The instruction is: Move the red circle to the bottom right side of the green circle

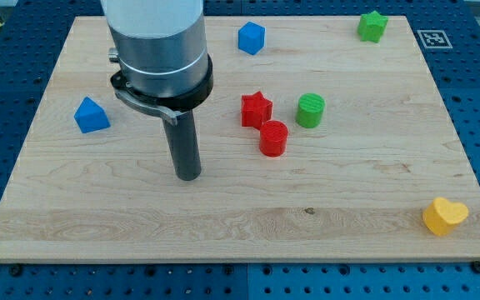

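The red circle is a short red cylinder near the board's middle. The green circle stands just up and to the right of it, a small gap apart. A red star sits right above the red circle, close to touching it. My tip rests on the board to the left of the red circle, roughly a hand's width away and slightly lower in the view. It touches no block.
A blue triangular block lies at the left. A blue hexagonal block is at the top middle. A green star is at the top right. A yellow heart lies at the bottom right, near the wooden board's edge.
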Controlling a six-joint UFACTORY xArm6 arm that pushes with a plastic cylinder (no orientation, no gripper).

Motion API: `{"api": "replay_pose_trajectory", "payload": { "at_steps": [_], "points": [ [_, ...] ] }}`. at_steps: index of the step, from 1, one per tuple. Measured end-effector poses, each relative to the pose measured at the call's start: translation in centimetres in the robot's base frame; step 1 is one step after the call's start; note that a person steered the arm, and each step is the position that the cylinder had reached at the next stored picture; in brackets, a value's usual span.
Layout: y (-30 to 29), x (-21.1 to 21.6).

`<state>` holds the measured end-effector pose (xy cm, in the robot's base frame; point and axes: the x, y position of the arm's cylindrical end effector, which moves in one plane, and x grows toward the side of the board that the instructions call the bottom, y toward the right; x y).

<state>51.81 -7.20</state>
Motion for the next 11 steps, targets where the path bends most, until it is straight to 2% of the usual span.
{"api": "replay_pose_trajectory", "payload": {
  "at_steps": [2,4,6,7,8,9,10,11],
  "points": [
    [0.0,-1.4],
    [3.8,-2.7],
    [4.1,-4.6],
    [8.7,-5.2],
    [13.9,-4.8],
    [16.1,-3.8],
    [17.2,-3.7],
    [17.2,-1.3]
  ]
}}
